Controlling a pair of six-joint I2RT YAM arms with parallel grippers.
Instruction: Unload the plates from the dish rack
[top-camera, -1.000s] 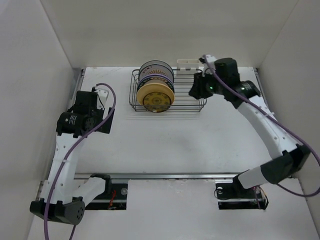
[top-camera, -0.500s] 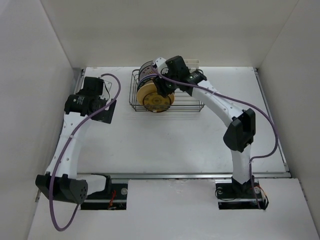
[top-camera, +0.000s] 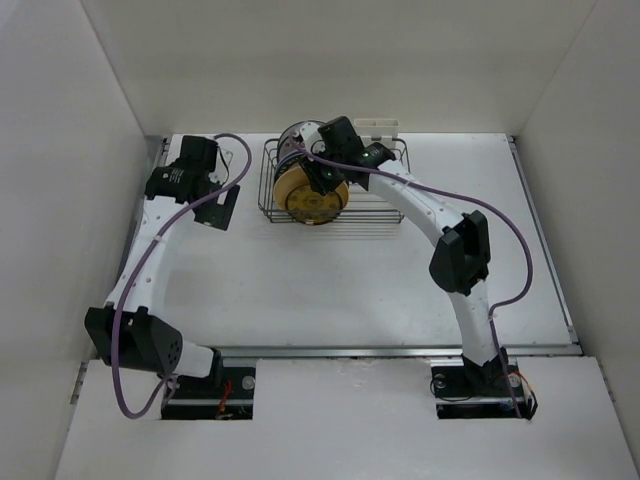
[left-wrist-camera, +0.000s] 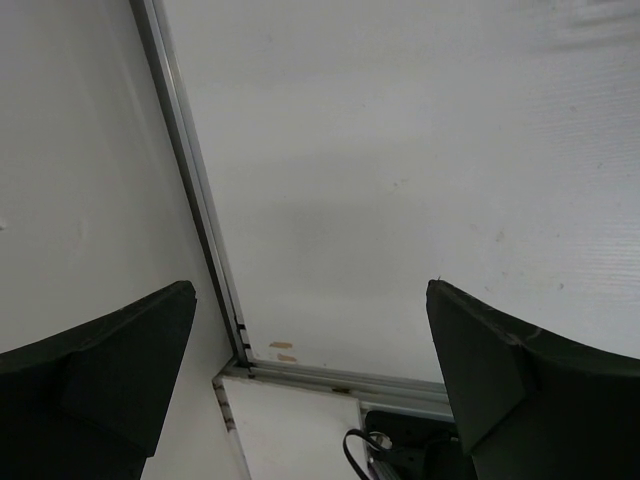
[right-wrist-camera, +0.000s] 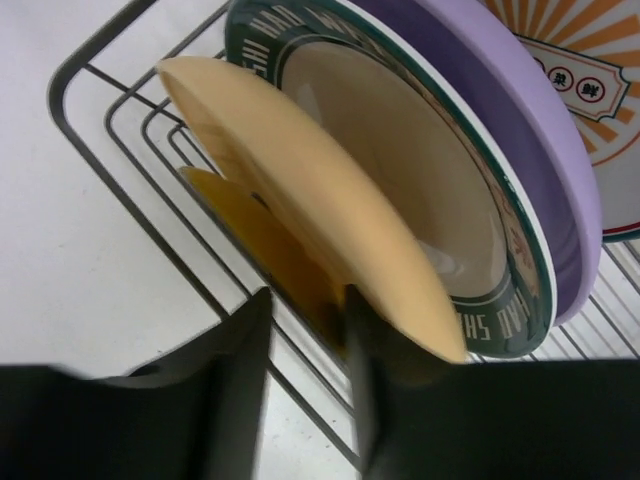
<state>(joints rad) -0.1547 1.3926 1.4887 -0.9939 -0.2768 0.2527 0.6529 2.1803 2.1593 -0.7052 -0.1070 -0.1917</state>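
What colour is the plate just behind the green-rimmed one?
The plate is lavender; the right wrist view shows it best.

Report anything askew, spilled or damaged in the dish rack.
Nothing stands out. The plates stand on edge, side by side, in the dish rack, with no chips or spills visible. The right end effector straddles the ochre plate at its rim.
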